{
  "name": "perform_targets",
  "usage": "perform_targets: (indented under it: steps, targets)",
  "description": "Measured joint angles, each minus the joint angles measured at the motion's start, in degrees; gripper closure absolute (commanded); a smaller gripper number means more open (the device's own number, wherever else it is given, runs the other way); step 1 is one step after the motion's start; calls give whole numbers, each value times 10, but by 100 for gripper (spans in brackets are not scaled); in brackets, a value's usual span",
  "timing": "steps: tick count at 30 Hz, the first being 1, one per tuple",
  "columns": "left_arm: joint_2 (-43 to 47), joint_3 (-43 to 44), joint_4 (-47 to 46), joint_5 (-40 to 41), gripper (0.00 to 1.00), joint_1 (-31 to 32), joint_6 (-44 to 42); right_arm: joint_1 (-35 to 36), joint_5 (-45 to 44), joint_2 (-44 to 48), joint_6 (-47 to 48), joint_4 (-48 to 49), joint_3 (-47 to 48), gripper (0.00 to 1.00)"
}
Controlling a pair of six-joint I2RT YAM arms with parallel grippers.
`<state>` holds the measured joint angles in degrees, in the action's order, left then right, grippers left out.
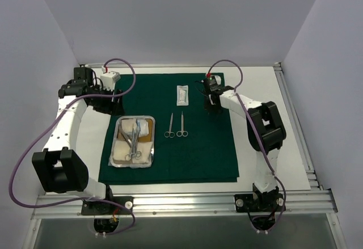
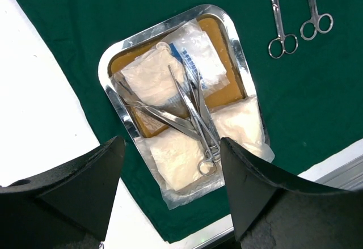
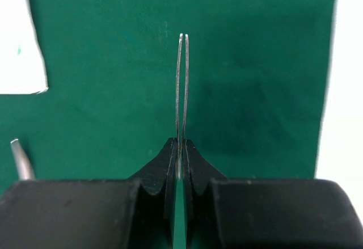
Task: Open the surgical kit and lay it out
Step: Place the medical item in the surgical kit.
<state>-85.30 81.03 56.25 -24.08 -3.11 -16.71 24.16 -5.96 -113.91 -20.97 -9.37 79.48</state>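
Your steel tray (image 2: 153, 29) sits left of centre on the green cloth (image 1: 204, 147), with the gauze packets (image 2: 144, 76) and forceps (image 2: 193, 118) inside. Two scissors (image 1: 169, 125) lie beside it. At upper right, your right pincer (image 3: 180, 142) is clamped on the tweezers (image 3: 181, 84). At upper left, your left pincer (image 2: 171, 147) gapes wide.

Tray (image 1: 136, 117) left on the drape (image 1: 210, 158), two scissors (image 1: 170, 126) right, packet (image 1: 181, 93) behind.

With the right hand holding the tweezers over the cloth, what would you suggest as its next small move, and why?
Probably lower the right hand and set the tweezers on the cloth beside the scissors: they are clamped above open cloth, not laid out.
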Motion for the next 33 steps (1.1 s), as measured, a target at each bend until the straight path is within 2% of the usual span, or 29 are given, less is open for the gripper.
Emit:
perform_targets:
  steps: [5,15,21,22,27,33]
  targets:
    - [-24,0,-5,5,23,0,0,0,15,-68,14,-26,61,100]
    - [-41,0,-8,5,23,-1,0,-2,24,-103,18,-33,122,100]
    - [-41,0,-8,5,23,-1,0,-5,31,-114,19,-32,129,89]
    - [-41,0,-8,5,23,-1,0,-5,34,-114,19,-32,130,84]
    - [-41,0,-9,5,23,-1,-2,-6,37,-115,22,-33,133,71]
    - [-40,0,-8,5,23,-1,-4,-6,37,-114,22,-42,138,64]
